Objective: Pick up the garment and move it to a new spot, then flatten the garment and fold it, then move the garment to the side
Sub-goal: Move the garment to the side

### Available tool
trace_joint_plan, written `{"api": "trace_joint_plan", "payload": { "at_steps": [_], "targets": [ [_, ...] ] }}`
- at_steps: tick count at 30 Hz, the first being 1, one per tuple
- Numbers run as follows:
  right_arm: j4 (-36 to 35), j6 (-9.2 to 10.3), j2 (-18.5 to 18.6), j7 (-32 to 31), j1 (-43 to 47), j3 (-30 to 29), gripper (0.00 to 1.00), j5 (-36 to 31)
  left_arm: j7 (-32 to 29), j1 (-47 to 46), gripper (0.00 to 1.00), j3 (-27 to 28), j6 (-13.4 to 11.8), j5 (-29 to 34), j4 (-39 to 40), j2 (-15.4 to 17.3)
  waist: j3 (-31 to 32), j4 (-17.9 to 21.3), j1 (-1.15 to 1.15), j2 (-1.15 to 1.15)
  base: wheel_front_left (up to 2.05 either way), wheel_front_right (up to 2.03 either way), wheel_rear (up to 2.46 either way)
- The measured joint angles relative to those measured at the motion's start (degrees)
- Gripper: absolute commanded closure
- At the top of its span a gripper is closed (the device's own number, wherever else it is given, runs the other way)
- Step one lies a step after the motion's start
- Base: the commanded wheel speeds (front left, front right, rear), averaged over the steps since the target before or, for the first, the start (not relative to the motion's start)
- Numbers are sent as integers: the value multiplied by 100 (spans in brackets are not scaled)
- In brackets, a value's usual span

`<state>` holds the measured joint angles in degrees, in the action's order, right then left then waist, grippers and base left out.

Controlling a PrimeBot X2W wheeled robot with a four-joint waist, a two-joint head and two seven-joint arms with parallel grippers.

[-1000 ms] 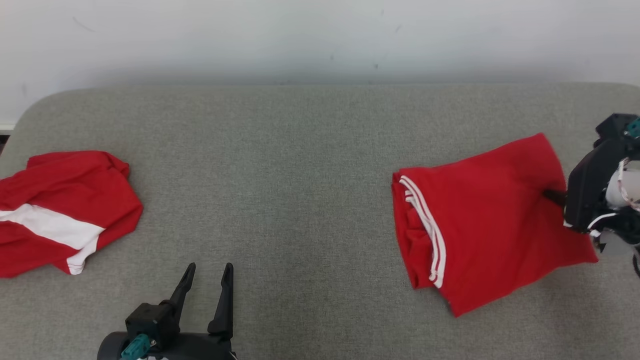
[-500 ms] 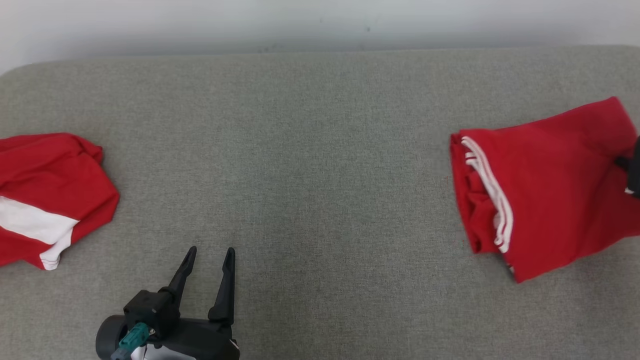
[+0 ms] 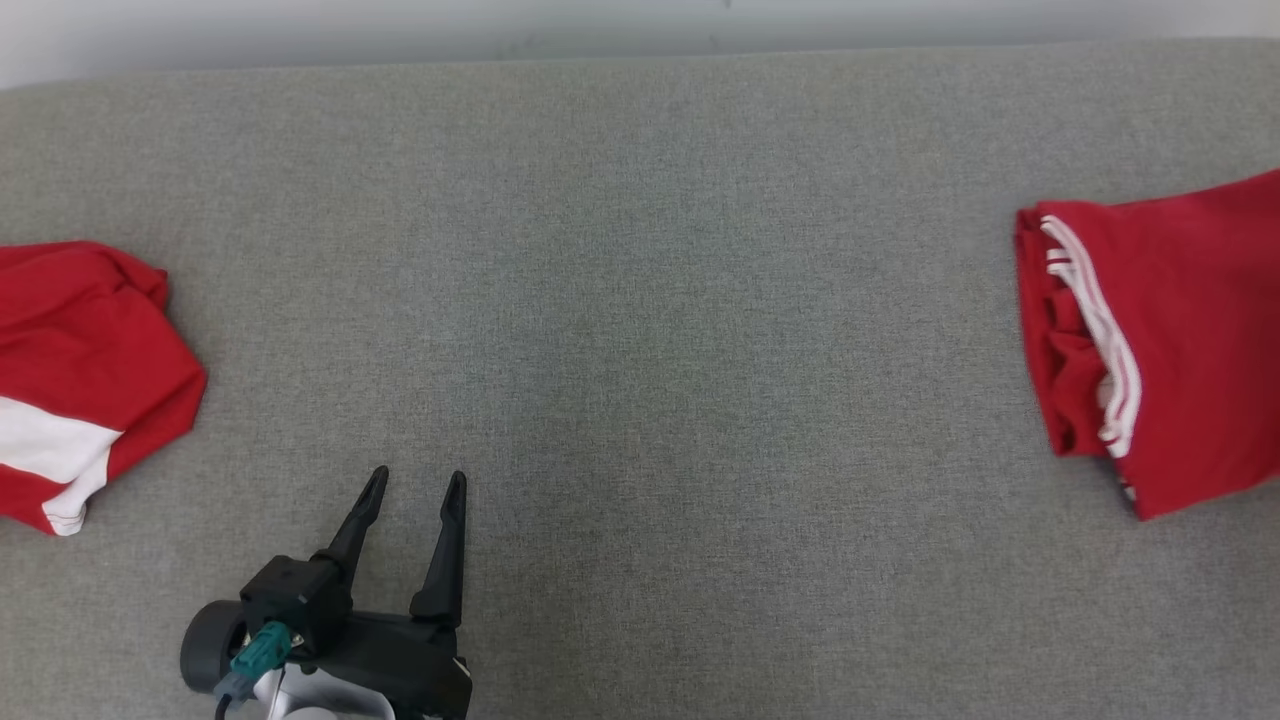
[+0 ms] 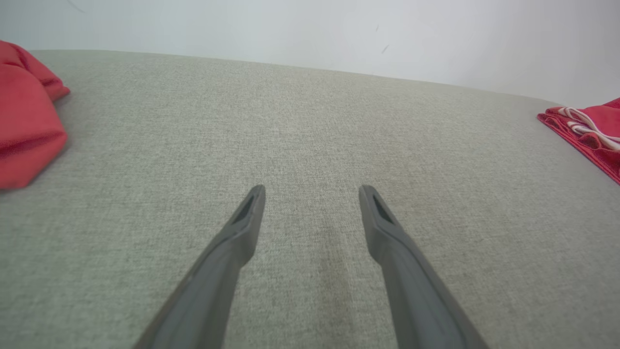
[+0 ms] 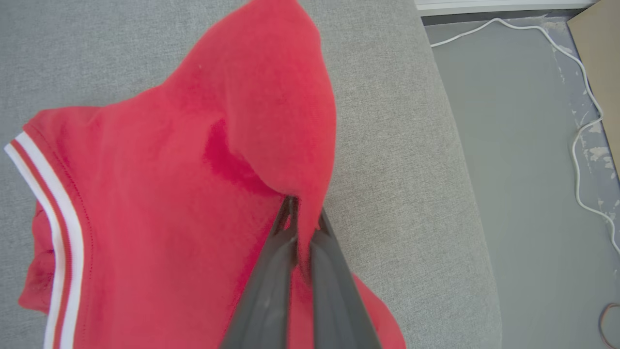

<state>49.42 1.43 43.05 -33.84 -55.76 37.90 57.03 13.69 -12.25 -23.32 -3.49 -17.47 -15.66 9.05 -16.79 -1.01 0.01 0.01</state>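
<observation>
Dragged further right: folded red garment point(image 3: 1170, 340), now well apart from the second red-and-white garment point(image 3: 80, 370) on the grey surface point(image 3: 640, 300) (head camera shifted too). Right claw point(image 5: 304, 211) pressed together, pinching the garment's plain edge near the surface's end. Left claw point(image 3: 417, 473) spread over bare grey cloth.

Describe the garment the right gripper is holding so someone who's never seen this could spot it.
On the long grey padded table, look at the right end. A folded red garment lies there, pinched by the right gripper. Thin white stripes edge it, whereas the crumpled red garment at the left end has one broad white band.
</observation>
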Motion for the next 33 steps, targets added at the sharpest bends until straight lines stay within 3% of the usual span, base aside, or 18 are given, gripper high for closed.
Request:
{"api": "trace_joint_plan", "payload": {
  "at_steps": [23,24,25,33],
  "targets": [
    [687,110,137,463,-236,347,100,-686,-57,-41,0,-13,-1,116,86,20,-298,-139,-1,-1,0,0,0],
    [731,116,140,464,-237,371,78,-720,-57,-45,0,-12,-1,116,86,21,-301,-144,-1,-1,0,0,0],
    [764,126,138,472,-237,403,0,-772,-58,-54,0,-12,-1,116,85,21,-302,-147,-1,0,0,0,0],
    [967,183,70,566,-472,565,0,-984,-57,-95,0,42,-4,103,-13,21,-199,-110,-1,0,0,0,0]
  ]
}}
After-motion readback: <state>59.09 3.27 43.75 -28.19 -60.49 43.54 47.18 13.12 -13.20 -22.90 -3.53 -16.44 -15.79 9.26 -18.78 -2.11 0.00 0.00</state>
